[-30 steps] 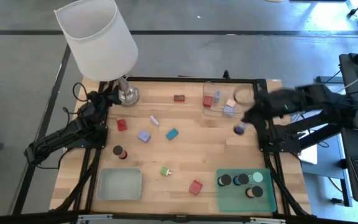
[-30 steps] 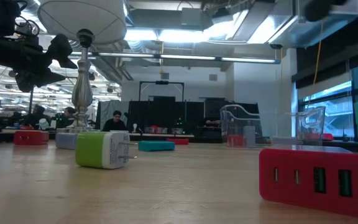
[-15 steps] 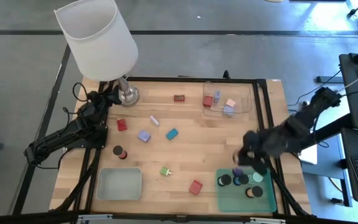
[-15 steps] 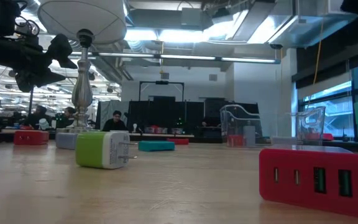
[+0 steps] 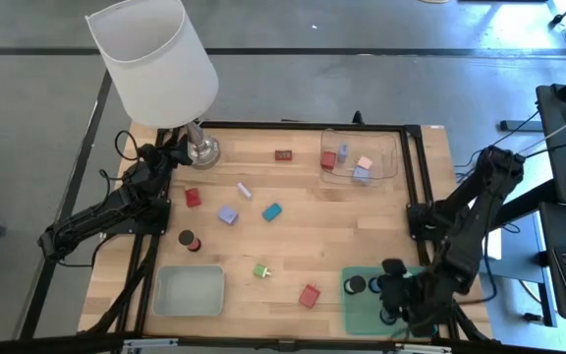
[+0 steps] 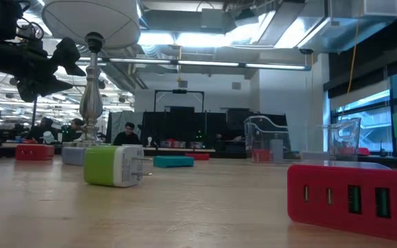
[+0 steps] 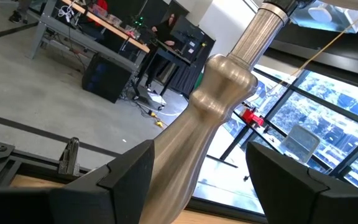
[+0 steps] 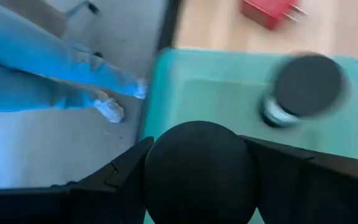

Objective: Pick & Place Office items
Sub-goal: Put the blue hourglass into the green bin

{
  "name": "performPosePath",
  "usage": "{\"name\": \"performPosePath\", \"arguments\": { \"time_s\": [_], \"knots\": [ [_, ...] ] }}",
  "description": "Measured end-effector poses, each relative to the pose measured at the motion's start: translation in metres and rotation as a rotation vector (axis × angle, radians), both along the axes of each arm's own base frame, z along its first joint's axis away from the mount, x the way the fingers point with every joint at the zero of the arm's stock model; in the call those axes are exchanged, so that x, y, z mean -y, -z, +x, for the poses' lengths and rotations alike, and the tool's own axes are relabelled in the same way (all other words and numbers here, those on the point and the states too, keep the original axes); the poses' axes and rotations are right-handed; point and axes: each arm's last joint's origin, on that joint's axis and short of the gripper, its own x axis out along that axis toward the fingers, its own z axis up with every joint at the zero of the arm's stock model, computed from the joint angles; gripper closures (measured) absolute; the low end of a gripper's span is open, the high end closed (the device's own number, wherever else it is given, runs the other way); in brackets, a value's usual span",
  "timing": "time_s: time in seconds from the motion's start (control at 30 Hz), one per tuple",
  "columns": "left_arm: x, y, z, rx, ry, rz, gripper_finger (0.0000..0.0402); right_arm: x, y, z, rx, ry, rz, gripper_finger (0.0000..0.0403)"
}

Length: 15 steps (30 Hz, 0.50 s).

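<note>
Wooden table (image 5: 293, 246), seen from above: the right gripper (image 5: 401, 295) is held over the green tray (image 5: 362, 320) at the near right corner, where several dark caps (image 5: 356, 285) already lie. A dark cylinder is hidden under the arm here. More office pieces are spread across the middle: a teal block (image 5: 271, 211), a lilac block (image 5: 228, 214), a red block (image 5: 193, 198), a second red block (image 5: 310, 295) just beside the tray's left wall, and a lone dark cylinder (image 5: 189, 241) toward the left edge. The left gripper (image 5: 170, 152) is parked at the far left corner, by the lamp (image 5: 155, 64).

From table height, only a green plug (image 6: 114, 165) and the red block (image 6: 350, 200) are seen close up; only the left gripper's fingers are shown.

In the left wrist view, the lamp stem (image 7: 213, 112) stands between the spread fingers (image 7: 126, 174) without being touched; nothing is held.

In the right wrist view, a round black cylinder (image 8: 199, 171) is clamped between the fingers (image 8: 120, 171), directly above the tray's bare floor (image 8: 229, 93), with one cap (image 8: 306, 84) near. Room for setting down is judged adequate, the tray wall being close on one side.
</note>
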Motion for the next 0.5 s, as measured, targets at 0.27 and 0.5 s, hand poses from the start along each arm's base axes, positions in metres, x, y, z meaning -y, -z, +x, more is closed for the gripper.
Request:
{"name": "performPosePath", "arguments": {
  "time_s": [0.27,0.5],
  "knots": [
    [0.0,0.0,0.0,-0.001,0.0,0.0,0.0151,-0.017,0.015,0.001,0.217,0.057,-0.152,0.0188],
    [0.0,0.0,0.0,0.0,0.0,0.0,0.0151,-0.03,0.033,0.008,0.222,0.076,-0.176,0.0182]
  ]
}}
